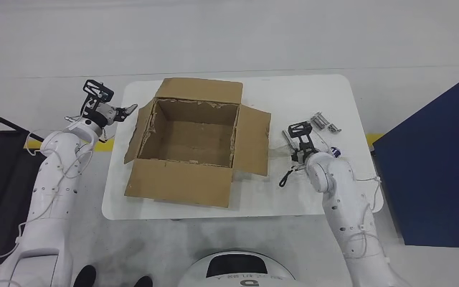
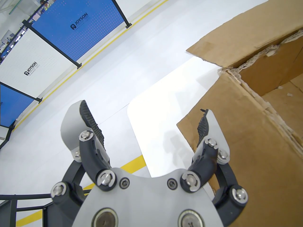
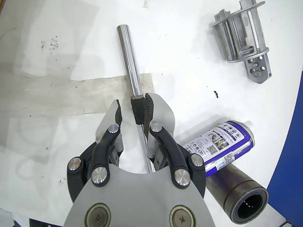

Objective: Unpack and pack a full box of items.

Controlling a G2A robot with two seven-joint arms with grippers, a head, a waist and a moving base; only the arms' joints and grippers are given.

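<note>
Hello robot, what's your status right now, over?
Left gripper open beside box. Right gripper closing astride steel rod. Box empty. Spray can, cast part, cylinder nearby.

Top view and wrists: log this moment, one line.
cardboard box: open, empty | left gripper: open, beside its flap | right gripper: closing, straddling steel rod | nearby: spray can, cast bracket, dark sleeve

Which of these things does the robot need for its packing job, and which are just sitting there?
For the job:
cardboard box
steel rod, between the closing fingers of the right gripper
grey metal casting
spray can
dark cylinder
left gripper, open, beside the box

Just there:
stained patch on the table
blue screen
</note>
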